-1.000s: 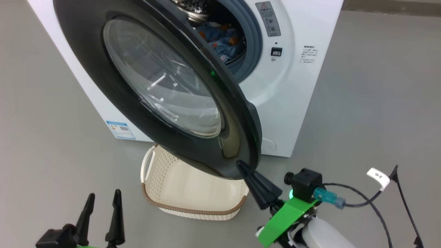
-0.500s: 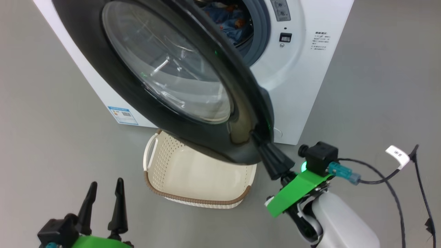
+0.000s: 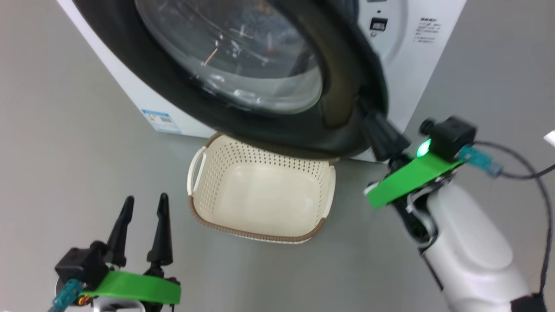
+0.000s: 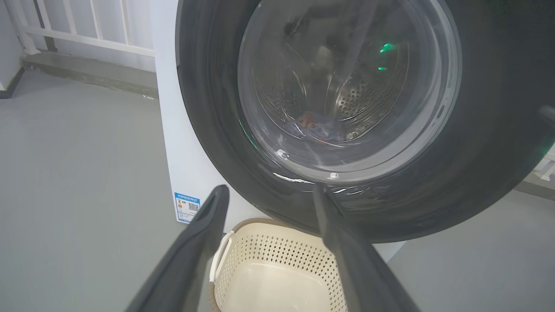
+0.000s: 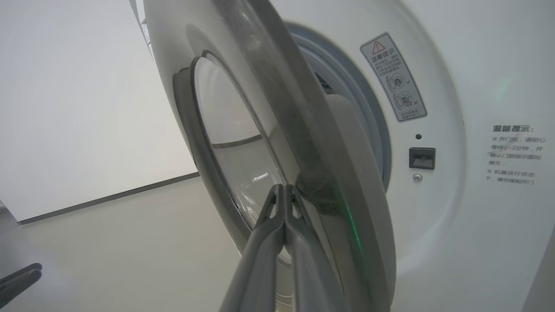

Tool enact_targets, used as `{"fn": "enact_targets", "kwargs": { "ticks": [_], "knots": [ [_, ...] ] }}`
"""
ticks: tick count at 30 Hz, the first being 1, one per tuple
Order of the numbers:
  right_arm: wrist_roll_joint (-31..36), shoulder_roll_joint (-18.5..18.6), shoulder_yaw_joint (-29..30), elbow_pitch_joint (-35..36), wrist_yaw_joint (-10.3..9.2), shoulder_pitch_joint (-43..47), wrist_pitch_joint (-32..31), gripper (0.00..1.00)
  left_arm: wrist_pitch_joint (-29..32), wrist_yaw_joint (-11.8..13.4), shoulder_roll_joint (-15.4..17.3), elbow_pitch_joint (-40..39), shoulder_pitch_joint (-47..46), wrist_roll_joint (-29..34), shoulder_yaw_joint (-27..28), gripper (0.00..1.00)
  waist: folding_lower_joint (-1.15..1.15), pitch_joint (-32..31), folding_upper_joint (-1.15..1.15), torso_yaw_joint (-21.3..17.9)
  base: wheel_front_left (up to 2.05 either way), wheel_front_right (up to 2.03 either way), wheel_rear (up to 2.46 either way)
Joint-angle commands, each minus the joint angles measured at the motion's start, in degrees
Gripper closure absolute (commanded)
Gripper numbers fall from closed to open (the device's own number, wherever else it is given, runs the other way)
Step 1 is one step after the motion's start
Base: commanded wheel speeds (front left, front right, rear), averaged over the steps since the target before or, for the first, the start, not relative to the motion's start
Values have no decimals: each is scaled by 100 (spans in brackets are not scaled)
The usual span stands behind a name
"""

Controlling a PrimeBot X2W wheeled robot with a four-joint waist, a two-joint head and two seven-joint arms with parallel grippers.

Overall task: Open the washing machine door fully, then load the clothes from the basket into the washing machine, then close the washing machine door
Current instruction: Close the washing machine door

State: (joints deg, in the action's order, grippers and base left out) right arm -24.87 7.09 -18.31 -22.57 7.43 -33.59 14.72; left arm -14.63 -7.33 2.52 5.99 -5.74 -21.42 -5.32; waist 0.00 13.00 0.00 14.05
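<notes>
The washing machine door (image 3: pixel 347 78), black-rimmed with a glass bowl, stands partly open in front of the white washing machine (image 3: pixel 416 69). My right gripper (image 3: pixel 369 118) is shut, empty, its tips pressed against the door's outer rim near the free edge; the right wrist view shows the same gripper (image 5: pixel 284 188) against the door (image 5: pixel 299 130). My left gripper (image 3: pixel 145 200) hangs open low on the left, holding nothing. The cream basket (image 3: pixel 256 236) sits empty on the floor under the door. Through the glass the clothes (image 4: pixel 321 128) lie blue and orange in the drum.
Grey floor surrounds the machine. A blue sticker (image 4: pixel 187 207) marks its lower left corner. The latch slot (image 5: pixel 422 157) and a warning label (image 5: pixel 393 78) sit on the front panel right of the opening. A black cable (image 3: pixel 520 173) trails from my right wrist.
The door has swung further toward the machine, now covering the drum opening. My right gripper moved with it, up and toward the machine. The head view has also shifted. The left gripper stays open.
</notes>
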Motion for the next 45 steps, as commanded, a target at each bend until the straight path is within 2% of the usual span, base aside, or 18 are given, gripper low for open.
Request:
{"fn": "enact_targets", "kwargs": {
  "ticks": [1, 11, 20, 27, 30, 35, 36, 37, 39, 40, 41, 45],
  "knots": [
    [-77, 20, 93, 69, 6, -317, 28, 100, -37, -15, 54, -182, -264, -13, 124, 0, 0, 243, 0, 157, 0, 0, 0],
    [-139, 95, 699, -340, 6, -1189, 28, 100, -37, -15, 39, -240, -611, -100, -79, 0, 0, 709, 0, 343, 0, 0, 0],
    [10, 188, 1011, -595, 6, -1824, 28, 100, -37, -15, 37, -246, -858, -281, -275, 0, 0, 976, 0, 525, 0, 0, 0],
    [207, 108, 1386, -714, 6, -2060, 28, 100, -37, -15, 36, -229, -911, -315, -319, 0, 0, 1024, 0, 555, 0, 0, 0],
    [239, 56, 1360, -717, 6, -2025, 28, 100, -37, -15, 36, -206, -909, -307, -300, 0, 0, 984, 0, 543, 0, 0, 0],
    [220, 41, 994, -751, 6, -1717, 28, 100, -37, -15, 36, -105, -834, -252, -261, 0, 0, 794, 0, 468, 0, 0, 0],
    [209, 36, 918, -753, 6, -1618, 28, 94, -37, -15, 36, -69, -809, -234, -247, 0, 0, 737, 0, 446, 0, 0, 0],
    [201, 34, 833, -762, 6, -1516, 28, 83, -37, -15, 36, -17, -777, -195, -249, 0, 0, 679, 0, 422, 0, 0, 0],
    [172, 31, 675, -764, 6, -1309, 28, 55, -37, -15, 36, 90, -710, -85, -236, 0, 0, 549, 0, 363, 0, 0, 0],
    [145, 27, 622, -772, 6, -1204, 28, 22, -37, -15, 37, 137, -674, -50, -206, 0, 0, 480, 0, 332, 0, 0, 0],
    [126, 23, 566, -773, 6, -1096, 28, 0, -37, -15, 49, 181, -635, -24, -162, 0, 0, 410, 0, 299, 0, 0, 0],
    [24, -2, 413, -752, 6, -643, 28, 0, -37, -15, 137, 320, -471, 33, 5, 0, 0, 121, 0, 161, 0, 0, 0]
  ]
}}
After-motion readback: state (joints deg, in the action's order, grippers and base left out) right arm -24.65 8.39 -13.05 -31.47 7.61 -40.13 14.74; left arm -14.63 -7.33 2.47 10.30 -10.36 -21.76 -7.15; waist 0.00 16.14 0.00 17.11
